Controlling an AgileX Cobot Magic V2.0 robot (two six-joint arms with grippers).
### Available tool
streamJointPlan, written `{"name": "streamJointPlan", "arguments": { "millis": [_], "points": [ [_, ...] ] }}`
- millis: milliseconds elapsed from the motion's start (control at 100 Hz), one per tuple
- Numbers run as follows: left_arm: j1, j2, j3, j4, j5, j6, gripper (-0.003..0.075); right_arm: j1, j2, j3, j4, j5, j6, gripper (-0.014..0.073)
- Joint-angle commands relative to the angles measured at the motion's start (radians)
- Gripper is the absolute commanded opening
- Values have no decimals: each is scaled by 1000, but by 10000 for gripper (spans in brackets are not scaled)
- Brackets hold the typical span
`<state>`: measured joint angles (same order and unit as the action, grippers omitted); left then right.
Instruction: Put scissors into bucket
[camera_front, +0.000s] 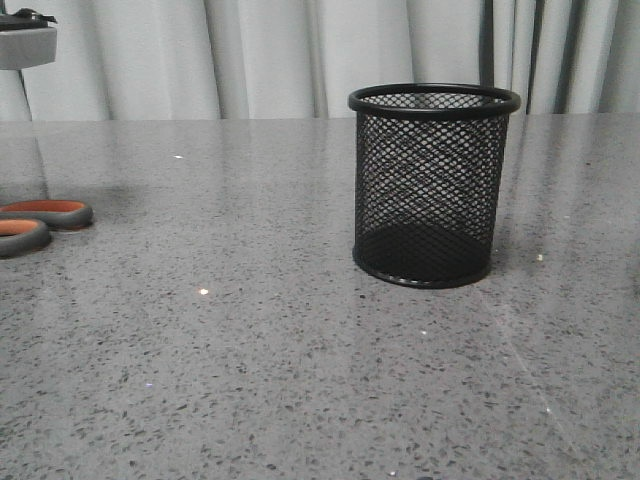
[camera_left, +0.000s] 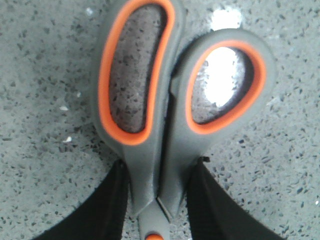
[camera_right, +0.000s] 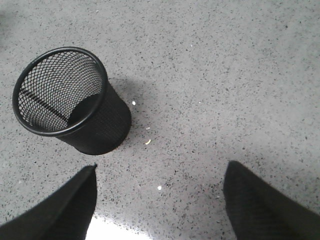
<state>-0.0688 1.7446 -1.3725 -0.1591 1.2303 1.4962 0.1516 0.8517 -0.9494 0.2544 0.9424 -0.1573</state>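
**Q:** Which step is in hand?

**A:** The pick-up. The scissors lie flat on the table at its far left edge; the front view shows only their orange-lined handle loops. The bucket stands upright and empty, right of centre and well apart from them. Nothing is in it yet.

**Q:** State of the left gripper?

**A:** The left gripper straddles the handle shanks just below the loops, near the orange pivot screw. Its fingers sit one on each side, at or very near the grey plastic. Whether they are pressing or merely alongside, I cannot tell. The scissors do not appear lifted.

**Q:** And the right gripper?

**A:** The right gripper hangs above bare table with its fingers spread wide, holding nothing. The bucket lies to one side of it, not between the fingers.

**Q:** What does the next move call for?

**A:** In my judgement: confirm a firm pinch on the shanks, lift clear, carry rightward to above the bucket rim, and tip the blades downward before release. The scissors are longer than the bucket is tall, so an off-centre drop could topple it.
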Motion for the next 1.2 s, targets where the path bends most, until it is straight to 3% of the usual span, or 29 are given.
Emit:
{"name": "streamJointPlan", "arguments": {
  "millis": [0,350,630,750,1010,1190],
  "points": [
    [-10,-44,-48,-32,48,-21,-2,1,1,-34,14,-61,-10,476],
    [-17,-150,-158,-51,48,-85,-2,1,1,-34,15,-65,-10,476],
    [-136,-255,-210,-51,48,-141,-2,1,1,-34,77,-103,-12,476],
    [-208,-279,-264,-51,48,-221,-2,1,1,-34,174,-124,-46,476],
    [-355,-287,-404,-51,46,-351,-2,1,1,-34,579,-156,-241,476],
    [-460,-287,-460,-38,40,-409,-2,1,1,-34,778,-173,-338,476]
  ]
}}
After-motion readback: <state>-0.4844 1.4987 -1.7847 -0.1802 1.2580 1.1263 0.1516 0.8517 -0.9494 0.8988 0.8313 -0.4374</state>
